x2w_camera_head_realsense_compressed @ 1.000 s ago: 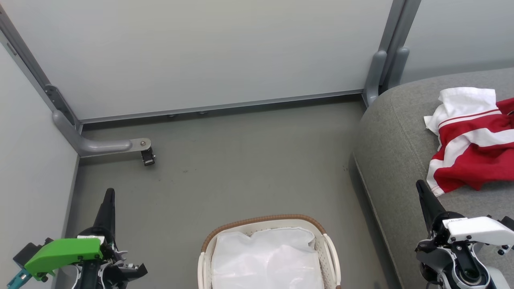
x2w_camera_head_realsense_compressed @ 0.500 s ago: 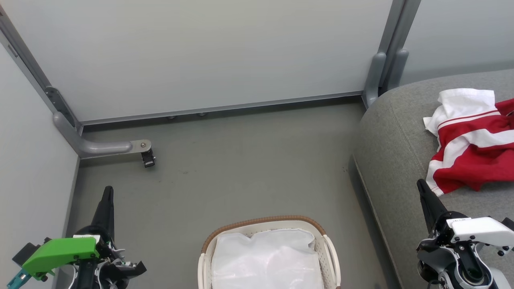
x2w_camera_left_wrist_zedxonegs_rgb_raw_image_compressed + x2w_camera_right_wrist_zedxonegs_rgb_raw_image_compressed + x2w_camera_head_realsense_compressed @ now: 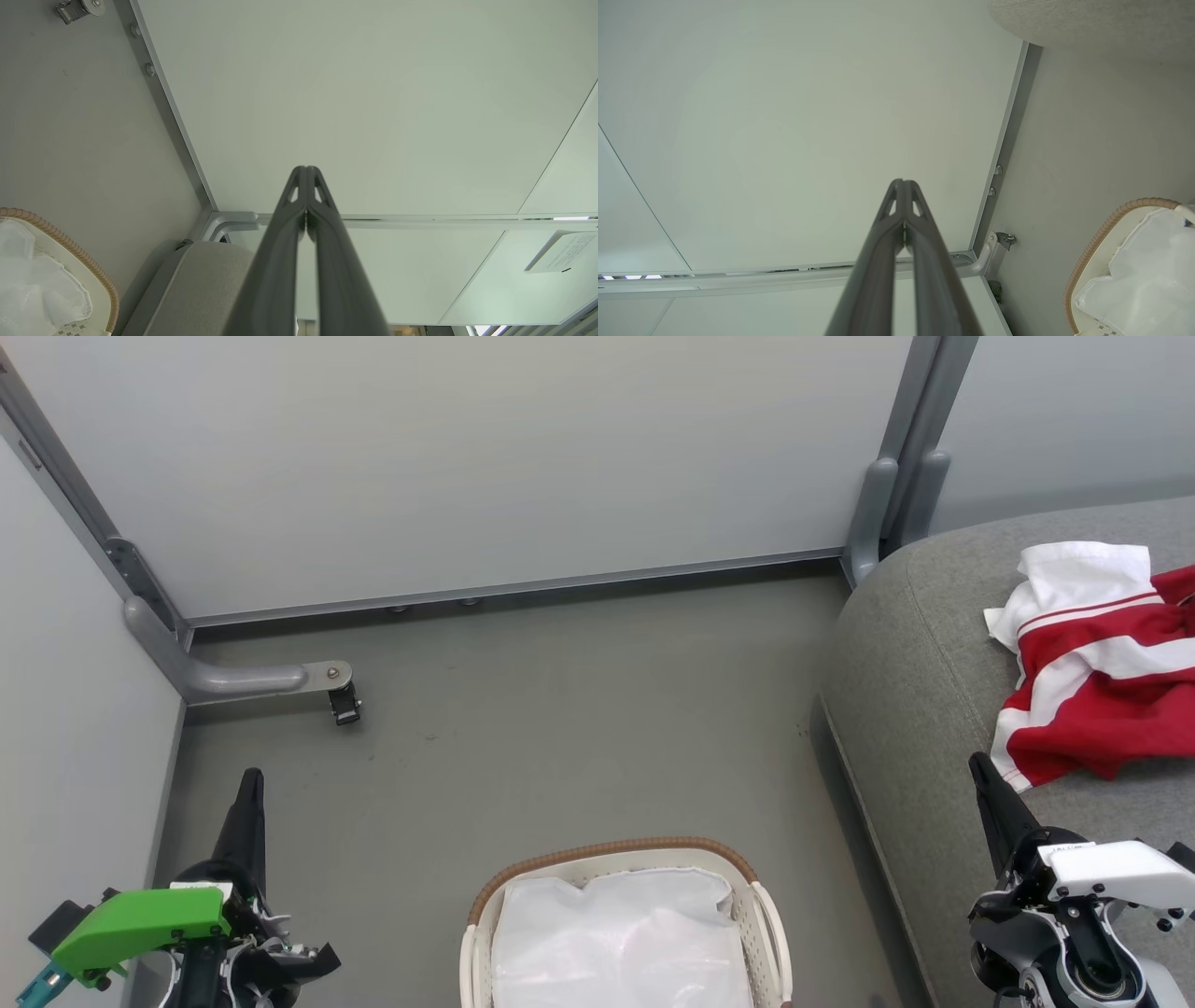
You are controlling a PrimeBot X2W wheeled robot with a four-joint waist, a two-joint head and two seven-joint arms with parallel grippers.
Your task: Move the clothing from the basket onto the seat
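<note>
The red and white clothing (image 3: 1102, 691) lies crumpled on the grey seat (image 3: 915, 653), at the right edge of the head view, above the middle. The basket (image 3: 611, 851) stands on the floor (image 3: 560, 728) at the bottom centre, cut off by the lower edge. A white plastic sheet (image 3: 616, 933) lies in it. The basket and the seat stand apart, with a strip of floor between them.

The left claw (image 3: 250, 777) is at the lower left, closed and empty, its fingers pointing up the frame over the floor. The right claw (image 3: 977, 763) is at the lower right, also closed and empty. Its tip shows just beside the clothing's lower left corner, and whether they touch cannot be told. In each wrist view the two dark fingers meet at their tips against a pale wall panel (image 3: 373, 93).
</note>
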